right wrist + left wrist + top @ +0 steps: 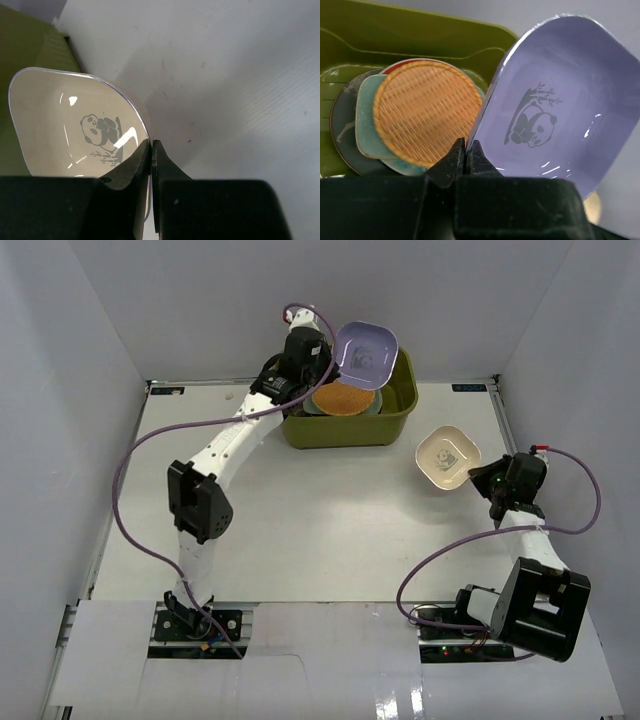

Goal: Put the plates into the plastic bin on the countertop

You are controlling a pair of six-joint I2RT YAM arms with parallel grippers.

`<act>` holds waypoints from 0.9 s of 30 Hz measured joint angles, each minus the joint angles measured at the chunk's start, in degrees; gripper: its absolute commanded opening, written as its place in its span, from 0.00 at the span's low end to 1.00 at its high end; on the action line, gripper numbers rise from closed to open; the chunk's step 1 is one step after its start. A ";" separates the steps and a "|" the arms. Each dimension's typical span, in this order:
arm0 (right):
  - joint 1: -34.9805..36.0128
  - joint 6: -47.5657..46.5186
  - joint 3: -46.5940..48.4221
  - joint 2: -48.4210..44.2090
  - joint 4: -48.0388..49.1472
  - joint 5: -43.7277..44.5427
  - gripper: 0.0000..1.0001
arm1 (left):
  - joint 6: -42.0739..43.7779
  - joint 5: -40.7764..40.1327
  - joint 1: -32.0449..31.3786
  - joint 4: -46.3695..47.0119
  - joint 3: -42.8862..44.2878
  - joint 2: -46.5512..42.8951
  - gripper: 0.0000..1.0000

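Overhead looks down; wrist views (both close) share plastic bin (420, 35)

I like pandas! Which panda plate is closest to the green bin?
The lavender plate, pinched by the left end effector at the plastic bin's rim. The cream plate is off to the side over countertop.

The table (330, 520) is a flat, off-white rectangle with thin dark rails (503, 420) along its side edges, closed in by plain white walls (60, 390) on the left, right and far sides. An olive-green plastic bin (350, 431) stands directly on it at the far edge, a little right of the middle. A cream squarish plate (447, 458) with a panda print is just to the right of the bin and apart from it; it is held above the surface by the right gripper.
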 measured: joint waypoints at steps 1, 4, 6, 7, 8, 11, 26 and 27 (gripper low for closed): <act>0.61 0.00 0.46 -0.46 0.02 -0.15 0.08 | 0.42 -0.83 0.26 -1.14 2.91 2.67 0.00; 2.05 -0.04 1.86 -1.99 -0.15 -0.63 0.08 | 1.84 -3.13 0.90 -5.49 12.02 12.35 0.00; 2.23 -0.22 3.13 -3.08 -0.42 -0.61 0.08 | 2.49 -4.09 1.09 -7.72 13.97 16.85 0.00; 2.21 -0.28 4.02 -3.61 -0.59 -0.61 0.08 | 2.73 -4.35 1.22 -8.83 13.97 18.16 0.00; 2.23 -0.39 5.18 -4.04 -1.07 -0.63 0.08 | 3.02 -4.72 1.49 -10.19 13.97 19.63 0.00; 2.23 -0.94 10.25 -4.26 -1.99 -1.62 0.08 | 2.56 -4.52 1.84 -11.08 13.97 21.73 0.00; 26.18 -9.64 45.44 14.08 -7.69 0.98 0.08 | 5.22 -3.30 5.25 -8.07 10.49 18.34 0.98; 27.39 -10.27 47.71 16.33 -8.50 1.64 0.08 | 5.18 -2.78 5.46 -7.65 9.49 17.20 0.98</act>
